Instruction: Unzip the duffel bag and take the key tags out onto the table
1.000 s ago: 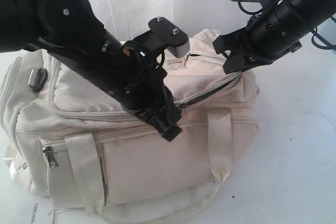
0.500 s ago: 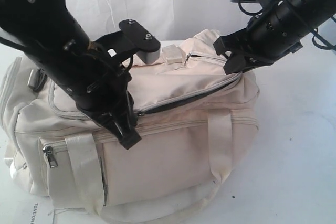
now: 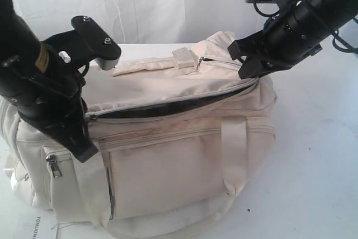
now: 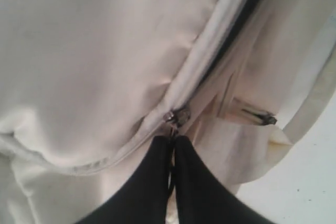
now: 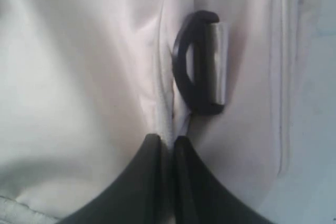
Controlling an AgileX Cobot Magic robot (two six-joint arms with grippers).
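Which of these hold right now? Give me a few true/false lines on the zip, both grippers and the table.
1. The main zip across the top of the duffel bag is mostly open. True.
2. The left gripper has its fingers spread apart. False: they are shut on the zip pull.
3. The key tags are already out of the bag. False: none show on the table.
4. The right gripper pinches bag fabric next to a black strap clip. True.

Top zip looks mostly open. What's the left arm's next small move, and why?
Probably keep hold of the zipper pull and draw it further left along the zip: the top zip of the duffel bag gapes across most of its length, the right gripper pins the far end, and no key tags show yet.
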